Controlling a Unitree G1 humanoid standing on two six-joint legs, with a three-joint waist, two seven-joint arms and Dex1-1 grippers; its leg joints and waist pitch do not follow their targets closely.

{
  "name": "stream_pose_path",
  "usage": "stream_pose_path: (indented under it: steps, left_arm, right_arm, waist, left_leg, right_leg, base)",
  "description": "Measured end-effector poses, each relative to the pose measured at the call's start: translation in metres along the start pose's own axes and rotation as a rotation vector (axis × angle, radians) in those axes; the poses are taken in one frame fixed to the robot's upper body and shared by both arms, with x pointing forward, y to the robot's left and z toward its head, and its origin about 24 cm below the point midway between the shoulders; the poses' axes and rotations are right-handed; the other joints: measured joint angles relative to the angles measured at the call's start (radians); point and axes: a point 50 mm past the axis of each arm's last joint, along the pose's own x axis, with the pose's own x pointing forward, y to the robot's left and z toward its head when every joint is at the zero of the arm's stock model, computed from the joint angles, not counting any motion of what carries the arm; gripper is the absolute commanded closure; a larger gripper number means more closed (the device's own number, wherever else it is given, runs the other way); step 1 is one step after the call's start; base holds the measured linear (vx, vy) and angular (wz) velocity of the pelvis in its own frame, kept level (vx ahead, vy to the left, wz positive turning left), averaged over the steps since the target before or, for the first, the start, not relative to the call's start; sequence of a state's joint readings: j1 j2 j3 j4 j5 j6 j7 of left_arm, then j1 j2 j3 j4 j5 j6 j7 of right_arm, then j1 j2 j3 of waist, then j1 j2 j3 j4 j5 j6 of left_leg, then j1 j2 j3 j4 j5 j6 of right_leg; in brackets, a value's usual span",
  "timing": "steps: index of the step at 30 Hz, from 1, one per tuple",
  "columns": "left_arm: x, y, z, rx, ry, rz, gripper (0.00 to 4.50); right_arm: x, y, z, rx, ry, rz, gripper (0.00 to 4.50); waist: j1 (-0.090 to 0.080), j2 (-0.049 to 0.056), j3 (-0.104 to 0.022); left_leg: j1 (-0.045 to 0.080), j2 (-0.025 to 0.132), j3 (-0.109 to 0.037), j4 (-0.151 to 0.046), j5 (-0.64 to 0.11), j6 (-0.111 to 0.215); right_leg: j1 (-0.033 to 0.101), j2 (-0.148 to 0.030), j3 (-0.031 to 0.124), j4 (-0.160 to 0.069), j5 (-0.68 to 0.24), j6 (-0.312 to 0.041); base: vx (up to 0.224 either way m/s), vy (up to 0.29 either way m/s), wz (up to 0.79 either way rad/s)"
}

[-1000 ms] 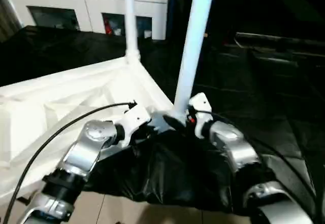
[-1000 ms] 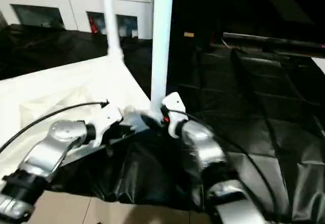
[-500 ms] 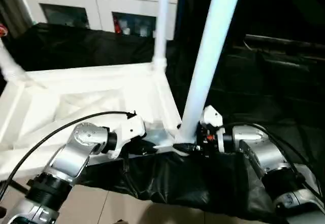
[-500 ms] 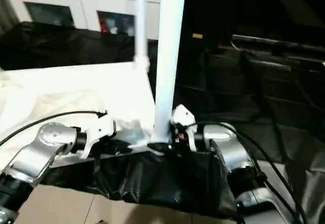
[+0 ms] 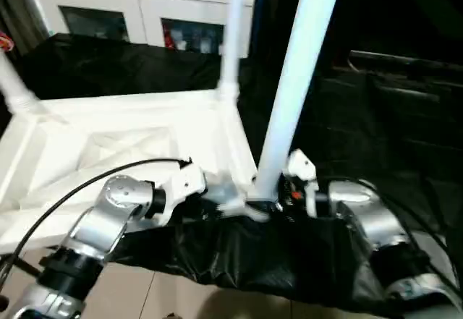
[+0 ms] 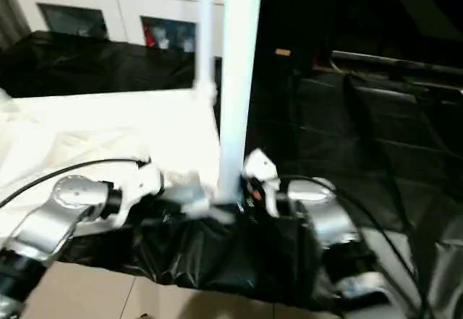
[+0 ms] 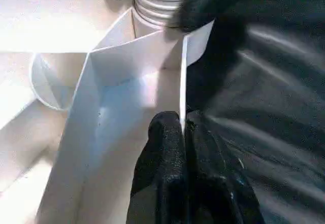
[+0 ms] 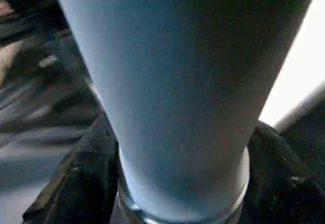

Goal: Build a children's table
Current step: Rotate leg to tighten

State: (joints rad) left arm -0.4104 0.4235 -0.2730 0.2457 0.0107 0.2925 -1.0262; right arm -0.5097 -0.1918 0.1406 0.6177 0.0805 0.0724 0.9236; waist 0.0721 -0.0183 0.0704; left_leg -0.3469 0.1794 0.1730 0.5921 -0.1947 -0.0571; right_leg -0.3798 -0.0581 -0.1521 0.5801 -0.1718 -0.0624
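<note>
The white tabletop lies upside down on a black sheet, its ribbed underside facing up. A white leg stands upright in the near right corner socket. My right gripper is shut on this leg's base, with a black finger on either side of the tube. My left gripper is shut on the tabletop's thin rim wall just beside that corner. The leg's ribbed end sits in the socket. Two more legs stand upright, one at the far right corner and one at the far left corner.
A white cabinet with glass doors stands behind the table. The black sheet covers the work table to the right and hangs in folds under my forearms. Bare tiled floor shows at the near edge.
The whole picture has shifted with the head camera, mostly between one second and half a second ago. Both grippers keep their hold at the near right corner, and the leg stays upright.
</note>
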Motion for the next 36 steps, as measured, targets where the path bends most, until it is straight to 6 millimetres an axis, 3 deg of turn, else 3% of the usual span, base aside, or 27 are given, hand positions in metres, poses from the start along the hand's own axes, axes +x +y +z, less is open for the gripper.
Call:
stream_pose_path:
  steps: [3,10,12,13,18,27,36]
  left_arm:
    - [0.008,0.007,0.004,-0.019,0.002,0.083,4.5]
    - [0.022,0.014,0.014,-0.043,0.0,0.216,4.5]
    - [0.022,0.015,0.015,-0.04,-0.003,0.216,4.5]
    - [0.022,0.015,0.015,-0.04,-0.003,0.216,4.5]
    - [0.02,0.015,0.014,-0.029,-0.002,0.201,4.5]
    - [0.007,0.007,0.007,-0.003,-0.005,0.081,4.5]
    - [-0.003,-0.003,0.002,0.028,0.002,-0.086,4.5]
  right_arm:
    - [0.016,-0.005,0.004,0.052,-0.03,-0.17,1.78]
    - [0.042,-0.009,0.012,0.137,-0.083,-0.457,1.78]
    - [0.042,-0.01,0.012,0.132,-0.097,-0.457,1.08]
    - [0.042,-0.01,0.012,0.132,-0.097,-0.453,1.08]
    - [0.041,-0.008,0.011,0.109,-0.101,-0.402,0.6]
    - [0.017,-0.006,0.005,-0.023,-0.048,-0.119,0.6]
    - [-0.016,0.001,0.001,-0.085,0.04,0.182,0.6]
  waist:
    - [-0.014,0.0,0.0]
    - [-0.017,0.0,0.0]
    - [-0.014,0.001,0.0]
    - [-0.014,0.001,0.0]
    - [-0.015,0.001,0.0]
    - [-0.013,0.001,0.0]
    - [0.004,0.001,0.0]
  left_leg:
    - [0.003,0.0,0.0,0.0,0.0,0.0]
    - [0.0,0.0,0.0,-0.001,-0.001,0.001]
    - [-0.001,0.0,0.0,-0.004,-0.001,0.001]
    - [-0.002,0.0,0.0,-0.005,-0.001,0.001]
    - [-0.002,0.0,0.0,-0.005,-0.001,0.001]
    - [-0.002,0.0,0.0,-0.005,-0.001,0.001]
    - [-0.002,0.0,0.0,-0.003,0.0,0.001]
  right_leg:
    - [-0.001,0.0,0.0,-0.001,0.0,0.0]
    - [-0.002,0.0,0.001,-0.001,0.001,0.0]
    - [-0.004,0.0,0.001,0.0,0.002,-0.003]
    - [-0.004,0.0,0.001,0.0,0.002,-0.004]
    - [-0.004,0.0,0.001,0.001,0.0,-0.003]
    - [-0.004,0.0,0.0,0.0,0.0,-0.003]
    - [-0.003,0.0,0.001,0.0,-0.001,0.0]
  base:
    - [0.0,0.0,0.0]
    - [0.0,0.0,0.0]
    - [0.0,0.0,0.0]
    - [0.0,0.0,0.0]
    - [0.0,0.0,0.0]
    - [0.0,0.0,0.0]
    - [0.0,0.0,0.0]
